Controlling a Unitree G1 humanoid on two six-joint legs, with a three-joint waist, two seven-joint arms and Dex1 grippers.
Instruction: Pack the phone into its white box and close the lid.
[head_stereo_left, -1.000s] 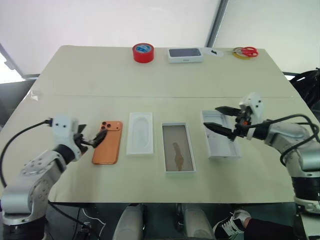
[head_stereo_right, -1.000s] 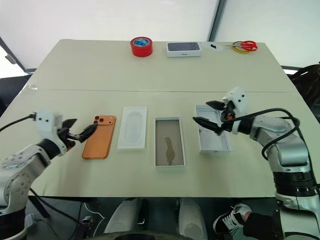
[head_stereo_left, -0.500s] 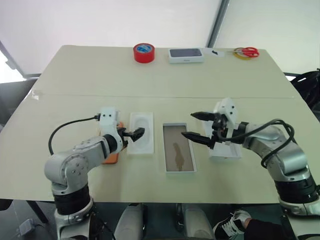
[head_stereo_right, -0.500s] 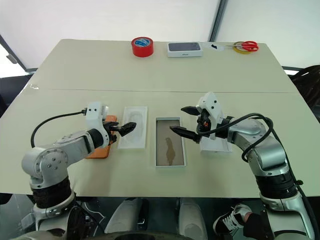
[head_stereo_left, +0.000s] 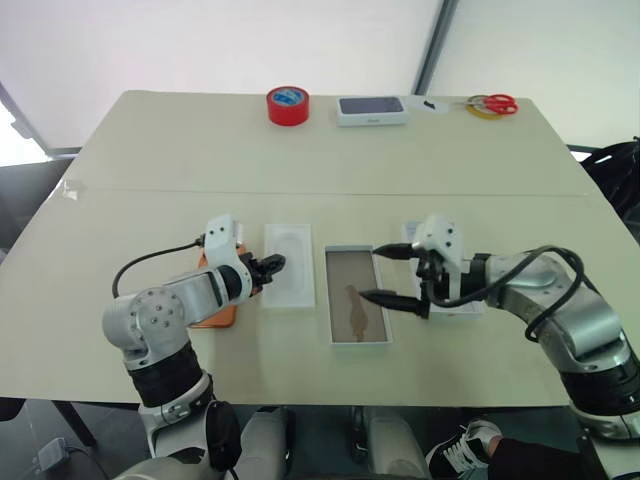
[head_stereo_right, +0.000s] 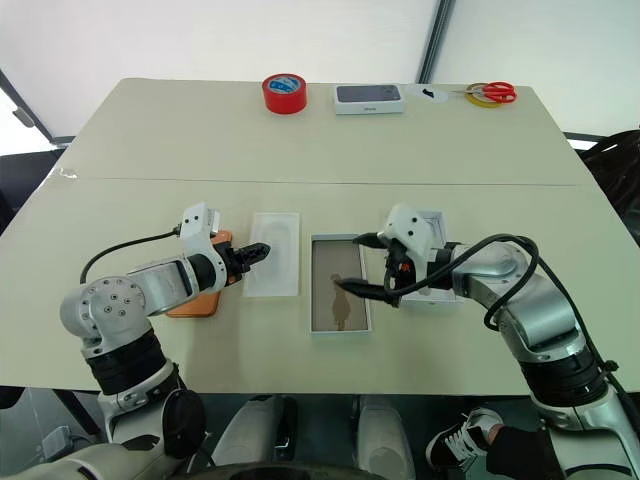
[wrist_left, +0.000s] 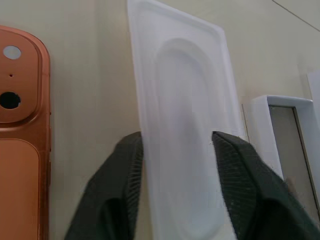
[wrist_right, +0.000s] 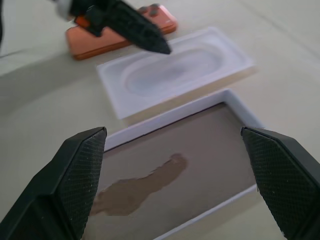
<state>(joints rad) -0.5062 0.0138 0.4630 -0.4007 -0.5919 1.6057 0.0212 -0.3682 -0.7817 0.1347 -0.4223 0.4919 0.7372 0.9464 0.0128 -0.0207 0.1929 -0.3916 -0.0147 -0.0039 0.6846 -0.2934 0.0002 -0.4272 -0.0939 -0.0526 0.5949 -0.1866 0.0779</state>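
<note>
My left gripper (wrist_left: 175, 150) is closing on the flat white insert (wrist_left: 182, 130) at centre frame; the orange phone (wrist_left: 20, 150) lies beside it. My right gripper (head_stereo_left: 392, 274) hangs spread over the white box (head_stereo_left: 355, 309), lid (head_stereo_right: 436, 290) behind it.

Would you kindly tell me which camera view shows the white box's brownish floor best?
The right wrist view: the white box lies close between the open right gripper's fingers, floor stain plain. Both eye views show it whole but small; the left wrist view shows one corner.
</note>
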